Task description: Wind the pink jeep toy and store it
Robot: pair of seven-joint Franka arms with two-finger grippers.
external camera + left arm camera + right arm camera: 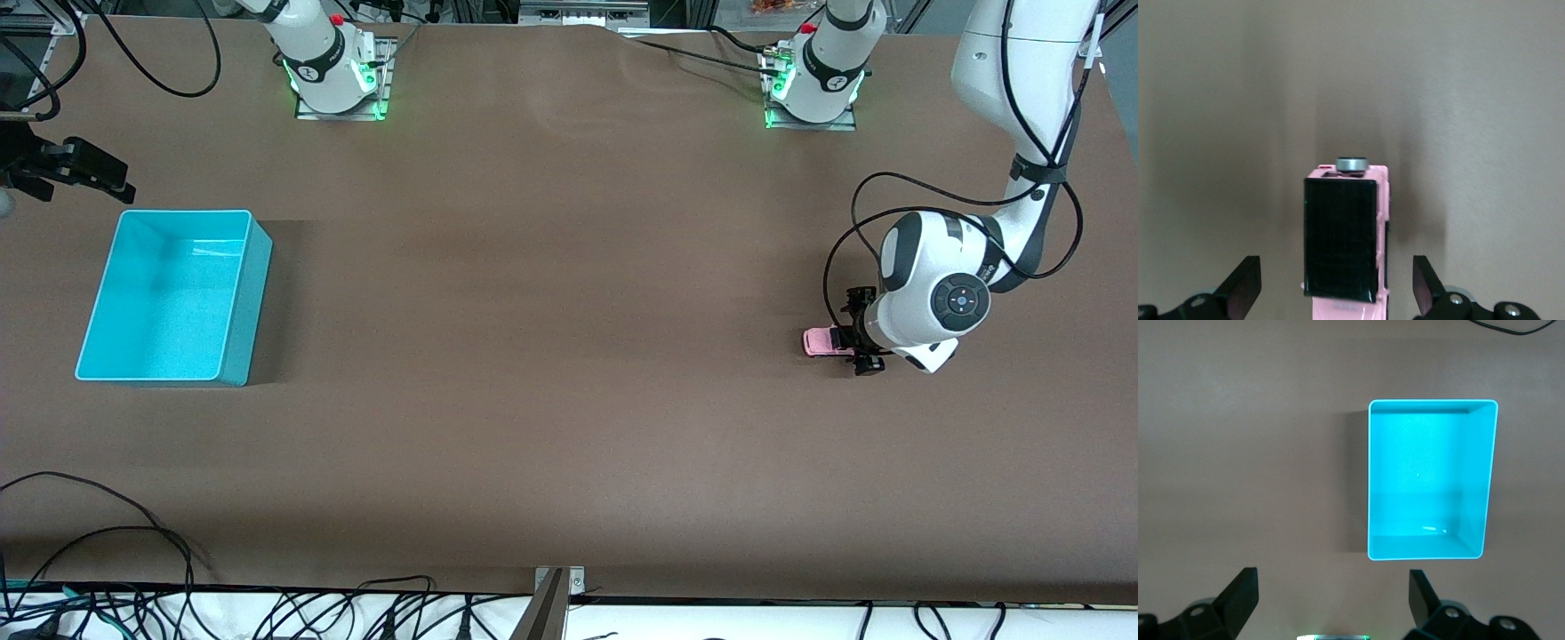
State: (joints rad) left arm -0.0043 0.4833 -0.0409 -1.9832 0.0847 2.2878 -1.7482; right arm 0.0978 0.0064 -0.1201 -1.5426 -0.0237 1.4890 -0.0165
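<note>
Pink jeep toy [818, 341] rests on the brown table [551, 356] between the left gripper's [861, 336] spread jaws.

Quick count of what's sitting out here: one jeep [820, 341], pink with a black roof, is lying on the counter [551, 356]. One bin [174, 296], turquoise, is sitting toward the right arm's end. Two arms are showing, so two grippers: the left gripper [861, 338] and the right gripper [67, 169], each with two jaws, and both pairs are standing wide apart.
</note>
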